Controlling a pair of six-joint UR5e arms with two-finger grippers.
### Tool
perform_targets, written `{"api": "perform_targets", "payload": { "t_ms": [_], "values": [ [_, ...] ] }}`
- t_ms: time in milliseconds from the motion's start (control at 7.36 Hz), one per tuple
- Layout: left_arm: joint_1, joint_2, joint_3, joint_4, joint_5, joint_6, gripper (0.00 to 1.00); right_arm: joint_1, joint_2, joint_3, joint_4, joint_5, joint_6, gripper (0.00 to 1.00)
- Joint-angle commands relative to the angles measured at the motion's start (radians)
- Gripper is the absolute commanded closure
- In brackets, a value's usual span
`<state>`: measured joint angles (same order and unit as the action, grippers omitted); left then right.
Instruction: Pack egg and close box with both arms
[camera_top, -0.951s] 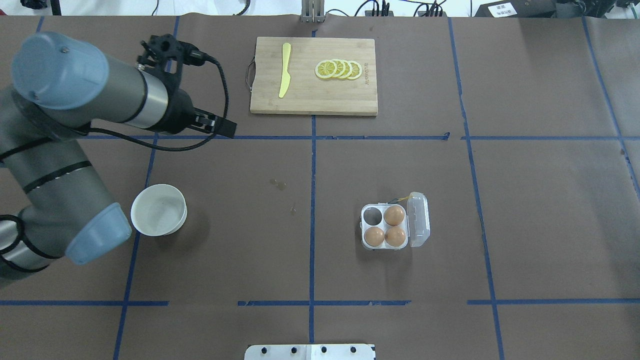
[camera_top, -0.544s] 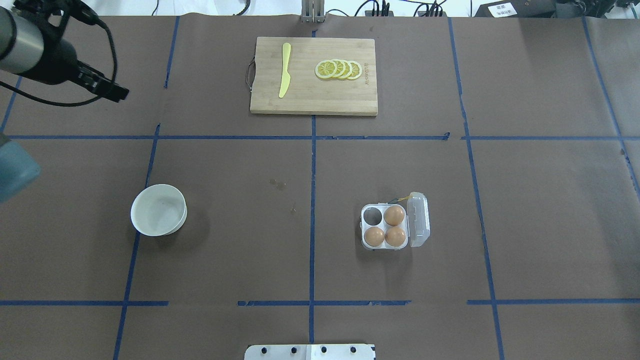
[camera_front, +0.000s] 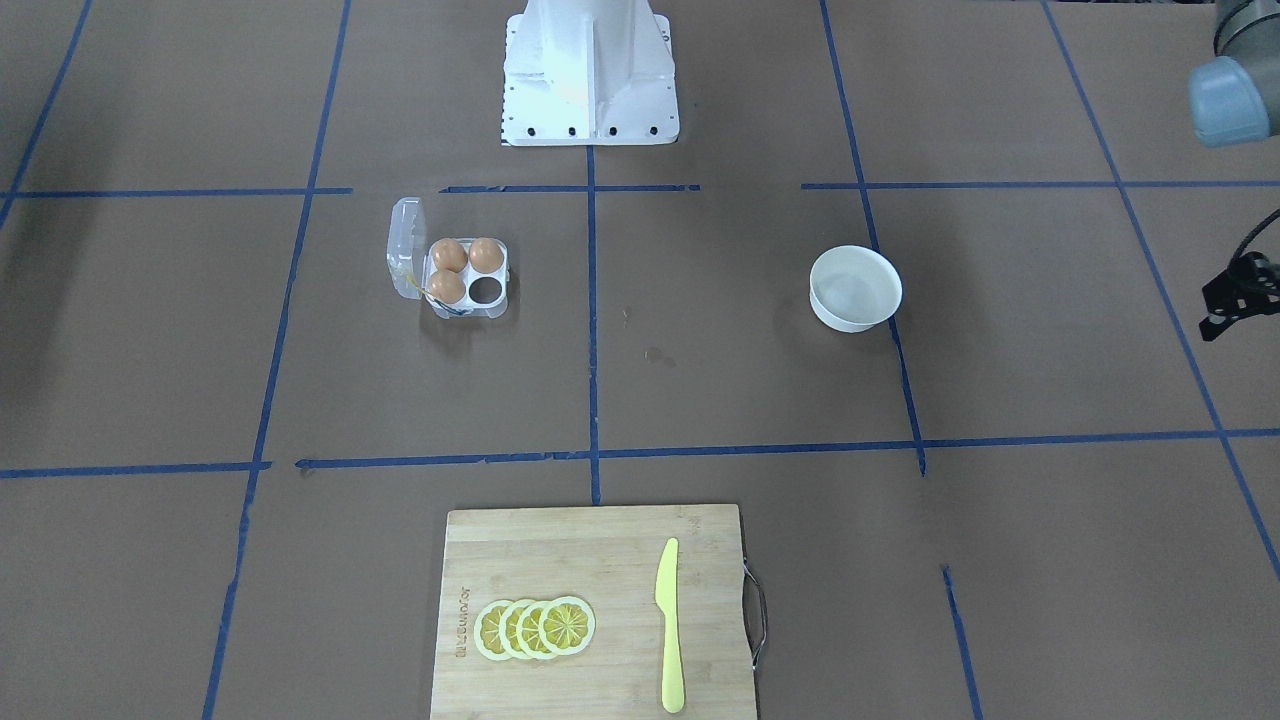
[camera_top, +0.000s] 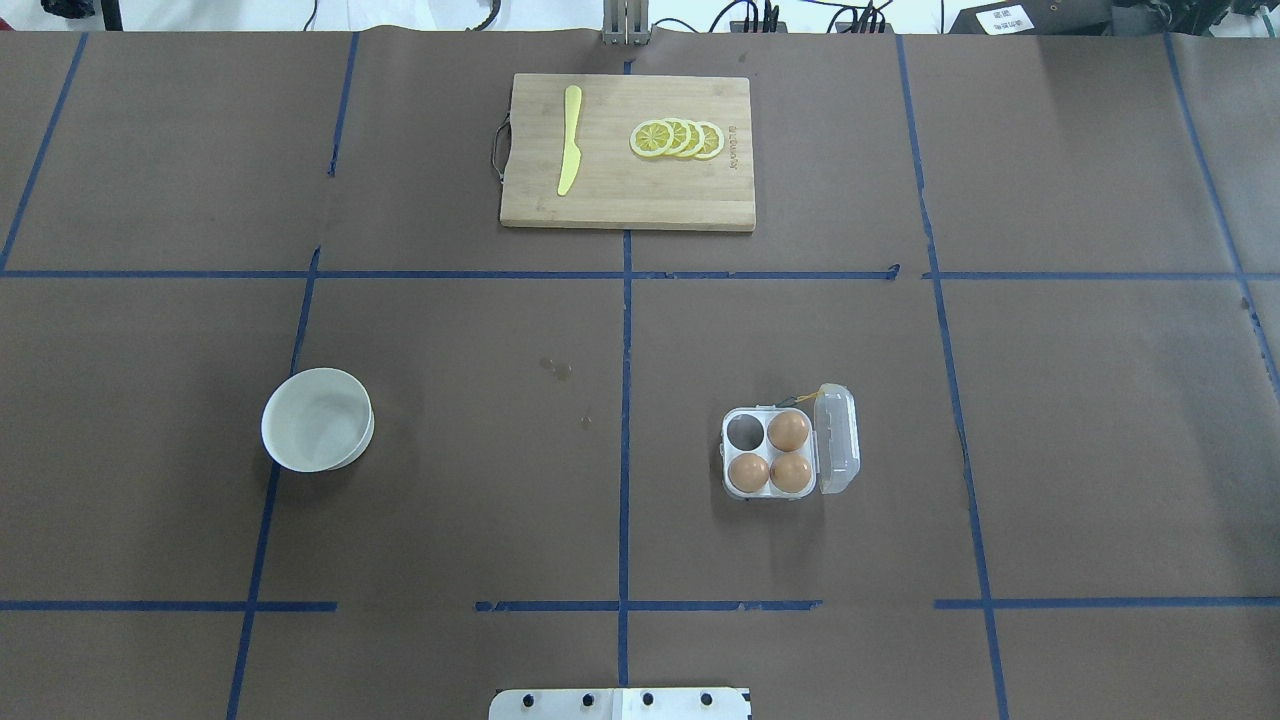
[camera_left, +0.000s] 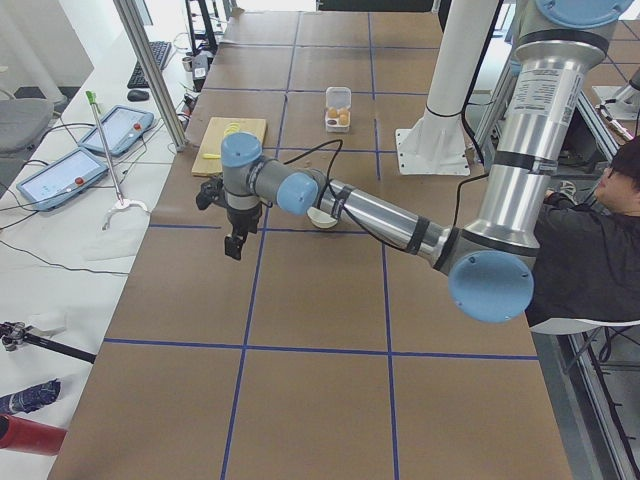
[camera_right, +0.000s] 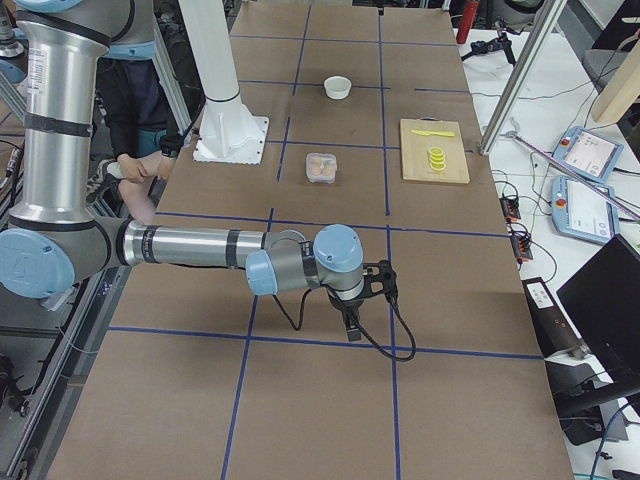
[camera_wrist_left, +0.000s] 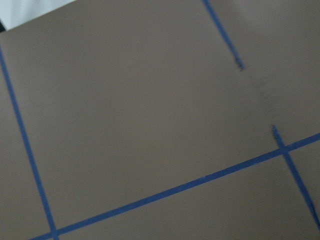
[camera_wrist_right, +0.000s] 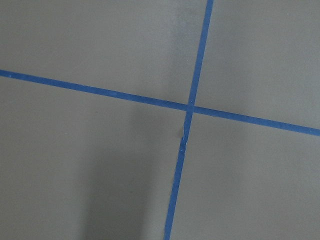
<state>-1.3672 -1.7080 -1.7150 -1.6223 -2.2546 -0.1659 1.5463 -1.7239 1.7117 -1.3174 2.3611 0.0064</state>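
1. The left gripper (camera_left: 236, 246) hung with its fingers pointing down over bare table (camera_left: 300, 290). I could not tell whether its jaws were parted or together.
2. The right gripper (camera_right: 351, 325) hung the same way at the opposite end. It showed only in a side view, so its state could not be told either.
3. A white bowl (camera_top: 318, 433), seemingly empty, sat near the left gripper. The box (camera_top: 768, 452) lay well beyond the bowl and well apart from both grippers.
4. The lid (camera_top: 838, 440) was open on the side toward the right gripper. Three eggs (camera_top: 789, 430) filled three cups, and the cup toward the left gripper was empty. No loose egg showed anywhere.
5. An egg is probably light, smooth and brittle, so it is best pinched gently across its middle. The thin plastic box would likely flex and slide, so one gripper should steady the base while the other pushes the lid's free edge.
6. The overhead view showed which cup was empty but neither arm. Only the side and front views showed the grippers, and the wrist views showed only table.
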Motion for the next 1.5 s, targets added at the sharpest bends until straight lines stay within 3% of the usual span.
{"api": "perform_targets", "payload": {
  "t_ms": [0, 136, 272, 408, 680, 951, 1359],
  "values": [
    [-0.134, 0.130, 0.020, 0.004, -0.020, 0.237, 0.00, 0.000, 0.012, 0.006, -0.002, 0.006, 0.003, 0.00],
    [-0.177, 0.140, 0.018, 0.097, -0.046, 0.296, 0.00, -0.011, 0.020, 0.028, -0.014, 0.035, 0.020, 0.00],
    [-0.234, 0.124, 0.006, 0.225, -0.075, 0.299, 0.00, -0.078, 0.020, 0.084, -0.014, 0.062, 0.158, 0.00],
    [-0.300, 0.123, -0.008, 0.254, -0.077, 0.299, 0.00, -0.195, 0.027, 0.148, -0.013, 0.056, 0.323, 0.00],
    [-0.305, 0.130, -0.009, 0.248, -0.069, 0.302, 0.00, -0.389, 0.098, 0.190, -0.003, 0.038, 0.577, 0.00],
    [-0.303, 0.116, -0.011, 0.242, -0.071, 0.302, 0.00, -0.661, 0.197, 0.233, 0.004, -0.153, 0.888, 0.00],
    [-0.300, 0.107, -0.011, 0.240, -0.080, 0.301, 0.00, -0.900, 0.355, 0.236, 0.006, -0.299, 1.125, 0.00]
  ]
}}
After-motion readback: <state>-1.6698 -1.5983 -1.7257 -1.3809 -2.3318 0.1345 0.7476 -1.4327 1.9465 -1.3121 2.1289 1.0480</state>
